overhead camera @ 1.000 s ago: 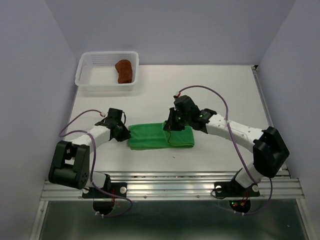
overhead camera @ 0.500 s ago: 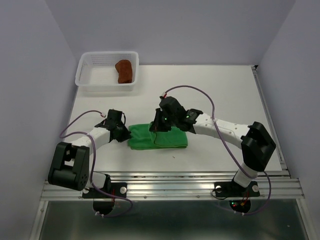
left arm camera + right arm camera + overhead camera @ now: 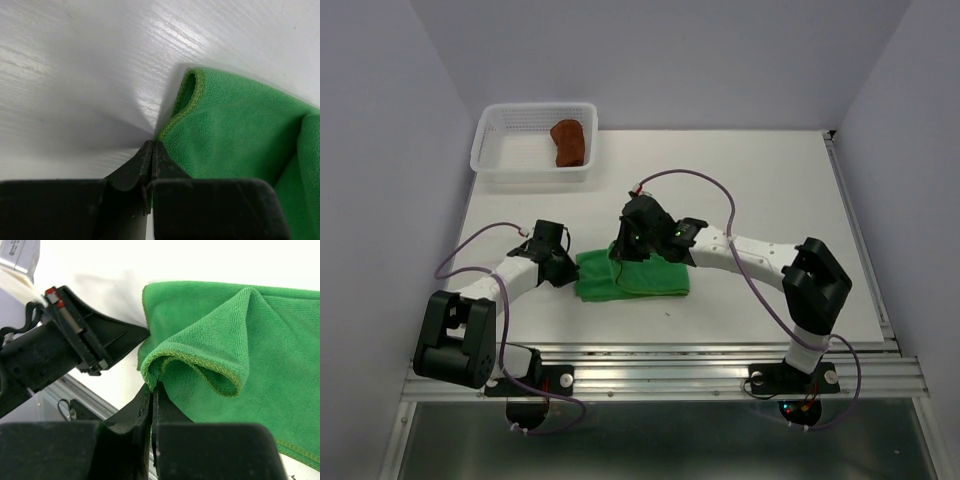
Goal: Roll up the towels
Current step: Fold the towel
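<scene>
The bright green towel (image 3: 645, 275) lies on the white table between the two arms, its right part doubled over to the left. My right gripper (image 3: 622, 253) is shut on a lifted fold of its hemmed edge (image 3: 165, 352), held above the towel's left half. My left gripper (image 3: 570, 268) is low on the table, shut on the middle of the towel's left edge (image 3: 172, 122). The right wrist view shows the left gripper (image 3: 142, 331) touching that same edge. The rust-brown towel (image 3: 568, 142) sits rolled in the basket.
A white mesh basket (image 3: 500, 165) stands at the back left of the table. Grey walls close in both sides and the back. A metal rail (image 3: 660, 375) runs along the near edge by the arm bases.
My right gripper has moved left with the towel's edge, folding it over so the towel looks shorter. The left gripper has stayed at the middle of the left edge.
</scene>
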You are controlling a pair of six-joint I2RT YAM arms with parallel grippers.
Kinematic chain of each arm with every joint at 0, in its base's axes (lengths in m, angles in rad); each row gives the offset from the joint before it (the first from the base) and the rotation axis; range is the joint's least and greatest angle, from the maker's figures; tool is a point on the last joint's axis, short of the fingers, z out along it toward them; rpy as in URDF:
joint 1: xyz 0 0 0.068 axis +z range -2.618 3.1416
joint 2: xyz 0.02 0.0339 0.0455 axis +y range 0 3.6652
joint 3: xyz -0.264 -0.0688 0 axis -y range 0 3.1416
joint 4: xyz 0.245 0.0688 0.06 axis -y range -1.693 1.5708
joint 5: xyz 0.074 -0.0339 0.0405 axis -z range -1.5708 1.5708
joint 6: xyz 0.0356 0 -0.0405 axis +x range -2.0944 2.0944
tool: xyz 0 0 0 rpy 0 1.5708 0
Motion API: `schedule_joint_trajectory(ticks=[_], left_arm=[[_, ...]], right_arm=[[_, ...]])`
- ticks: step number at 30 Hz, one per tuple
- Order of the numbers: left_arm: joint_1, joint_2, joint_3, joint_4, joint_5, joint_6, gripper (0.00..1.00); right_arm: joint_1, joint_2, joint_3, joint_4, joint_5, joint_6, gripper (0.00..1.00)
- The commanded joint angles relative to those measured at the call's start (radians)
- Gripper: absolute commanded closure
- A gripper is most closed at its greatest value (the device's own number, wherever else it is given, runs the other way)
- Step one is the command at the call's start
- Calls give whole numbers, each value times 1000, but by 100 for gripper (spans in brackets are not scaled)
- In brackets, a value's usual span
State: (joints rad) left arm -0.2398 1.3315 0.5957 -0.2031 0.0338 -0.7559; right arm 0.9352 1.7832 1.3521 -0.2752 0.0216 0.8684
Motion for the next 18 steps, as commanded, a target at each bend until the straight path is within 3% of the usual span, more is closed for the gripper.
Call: schedule_joint_trajectory(ticks=[1, 18], left_arm=[[2, -35, -1, -39, -23, 15, 90], [4, -40, 6, -44, -23, 7, 88]], right_arm=[[11, 12, 71, 44, 80, -9, 99], [40, 171, 113, 106, 5, -20, 97]])
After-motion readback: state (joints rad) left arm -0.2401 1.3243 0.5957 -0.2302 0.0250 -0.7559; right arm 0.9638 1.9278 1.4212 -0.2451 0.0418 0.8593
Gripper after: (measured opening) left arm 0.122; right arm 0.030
